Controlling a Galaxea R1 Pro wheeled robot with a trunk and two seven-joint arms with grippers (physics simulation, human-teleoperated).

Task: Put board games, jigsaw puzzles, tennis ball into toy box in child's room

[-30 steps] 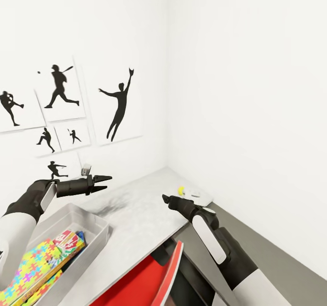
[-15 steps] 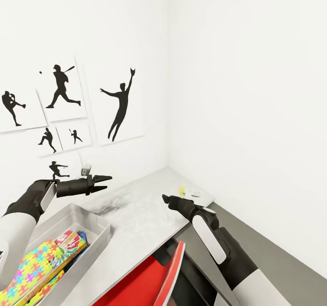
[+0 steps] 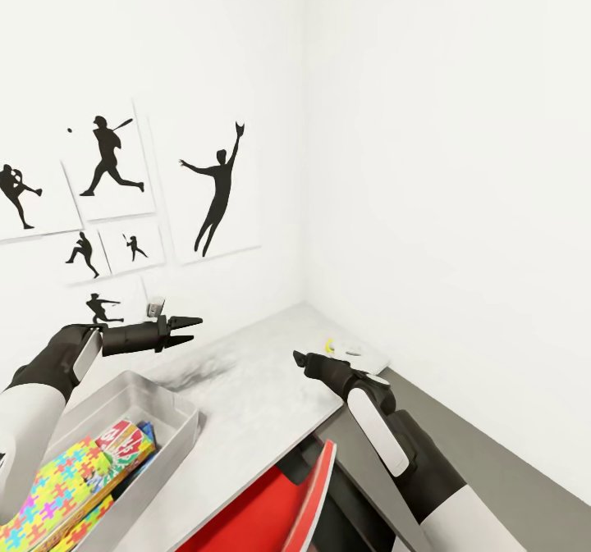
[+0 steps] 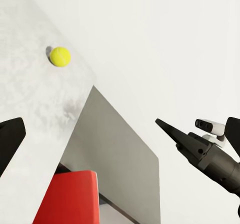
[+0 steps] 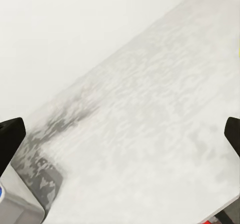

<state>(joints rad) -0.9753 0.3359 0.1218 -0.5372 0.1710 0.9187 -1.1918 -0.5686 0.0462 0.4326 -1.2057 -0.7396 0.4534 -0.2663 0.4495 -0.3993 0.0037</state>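
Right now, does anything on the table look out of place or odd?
Only the tennis ball: it lies alone on the white table near the far end, well away from the toy box, which already holds jigsaw puzzles and a board game. Nothing looks spilled or damaged.

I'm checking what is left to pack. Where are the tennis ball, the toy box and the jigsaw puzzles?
tennis ball (image 4: 60, 56): left wrist view, centre of the ball.
toy box (image 3: 176, 415): head view, far corner wall.
jigsaw puzzles (image 3: 53, 486): head view, top puzzle's patterned face.
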